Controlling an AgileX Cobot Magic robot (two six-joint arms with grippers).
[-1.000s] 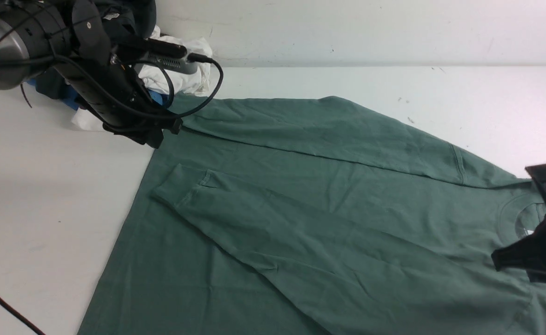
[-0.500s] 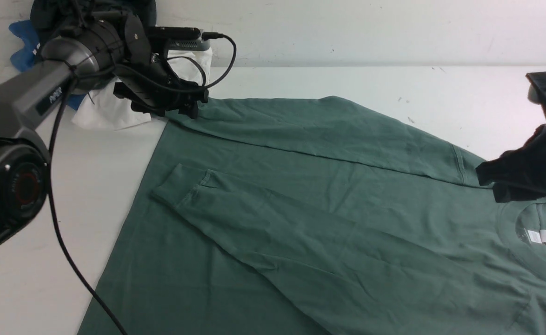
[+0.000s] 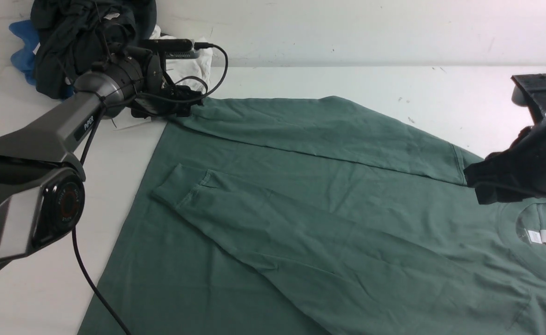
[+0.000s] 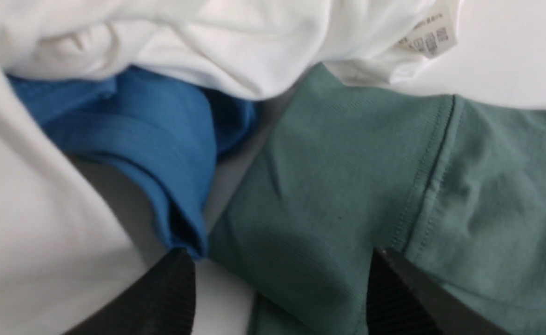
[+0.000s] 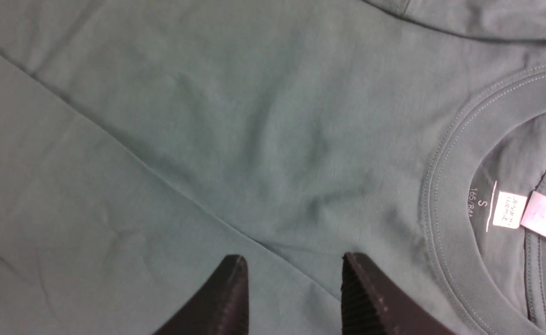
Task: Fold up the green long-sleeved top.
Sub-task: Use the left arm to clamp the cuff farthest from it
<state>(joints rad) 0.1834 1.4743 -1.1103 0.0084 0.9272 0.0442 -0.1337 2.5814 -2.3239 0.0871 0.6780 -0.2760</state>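
- Sage-green cotton knit: the green long-sleeved top (image 3: 329, 195) is lying flat across the middle of the surface (image 3: 440, 83). Both sleeves are crossing the body, and the neck tag (image 3: 545, 237) is showing toward the right edge.
- Left gripper (image 3: 184, 104) is standing wide open over a stitched cuff (image 4: 347, 177) near the far-left corner, pinching nothing. A white garment (image 4: 208, 42) and a blue garment (image 4: 138, 125) are crowding just beside it.
- Right gripper (image 3: 475, 186) is hovering parted and empty over the shoulder, beside the collar (image 5: 449, 195).
- Judgement: cloth is looking light, limp, grippy and not fragile, and is likely sagging and dragging if lifted at one point.
- Judgement: pinching at the cuff seam and the shoulder seam is looking best, keeping clear of the neighbouring cloth.
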